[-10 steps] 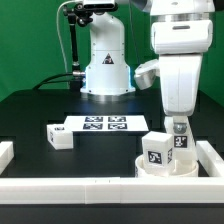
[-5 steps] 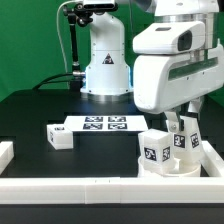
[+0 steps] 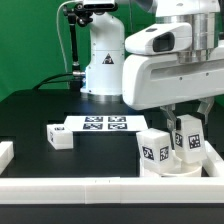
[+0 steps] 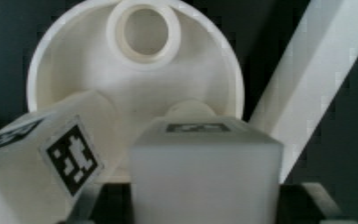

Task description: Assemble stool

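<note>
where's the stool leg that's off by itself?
In the exterior view the lone leg lies on the black table toward the exterior view's left, by the left end of the marker board, far from the seat.

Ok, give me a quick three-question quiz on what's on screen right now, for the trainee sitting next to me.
1. True or false: the loose leg beside the marker board is touching the seat.
2. What is between the jaws? A) the seat B) a stool leg C) the marker board
3. How many legs in all show in the exterior view?

Key: 1 false, it lies well apart from the seat. 2 B. 3 three: the loose leg, the stool leg in the jaws, and a standing leg on the seat.
</note>
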`<action>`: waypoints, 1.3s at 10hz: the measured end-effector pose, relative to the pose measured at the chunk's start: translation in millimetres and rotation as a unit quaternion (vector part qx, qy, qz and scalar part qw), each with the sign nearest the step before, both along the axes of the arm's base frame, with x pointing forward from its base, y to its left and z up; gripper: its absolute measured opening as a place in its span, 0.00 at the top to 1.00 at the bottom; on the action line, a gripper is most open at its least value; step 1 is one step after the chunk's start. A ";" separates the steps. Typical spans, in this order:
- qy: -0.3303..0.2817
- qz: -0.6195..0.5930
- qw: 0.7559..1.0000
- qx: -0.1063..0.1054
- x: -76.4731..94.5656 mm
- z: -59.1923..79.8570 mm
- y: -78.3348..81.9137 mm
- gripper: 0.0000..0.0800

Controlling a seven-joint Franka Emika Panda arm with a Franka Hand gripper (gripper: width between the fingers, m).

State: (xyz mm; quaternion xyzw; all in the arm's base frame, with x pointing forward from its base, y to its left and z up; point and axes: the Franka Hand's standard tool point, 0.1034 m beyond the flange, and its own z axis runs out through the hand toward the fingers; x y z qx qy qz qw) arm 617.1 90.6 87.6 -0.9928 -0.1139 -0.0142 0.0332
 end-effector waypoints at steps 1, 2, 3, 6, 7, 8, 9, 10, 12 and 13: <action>0.002 -0.033 0.999 0.002 -0.1 0.0 0.5 0.58; 0.005 -0.070 0.998 0.003 -0.2 0.0 1.1 0.58; 0.007 -0.098 0.995 0.004 -0.2 0.0 1.5 0.58; 0.017 -0.195 0.981 0.015 -0.6 0.1 4.8 0.58; 0.020 -0.227 0.973 0.018 -0.7 0.1 5.9 0.58; 0.025 -0.265 0.964 0.023 -0.9 0.1 7.3 0.58; 0.032 -0.311 0.949 0.032 -1.2 -0.2 8.1 0.58; 0.037 -0.352 0.934 0.037 -1.3 -0.1 9.5 0.58; 0.053 -0.447 0.891 0.052 -1.4 -0.1 11.7 0.58; 0.054 -0.477 0.875 0.060 -0.3 -0.1 12.7 0.58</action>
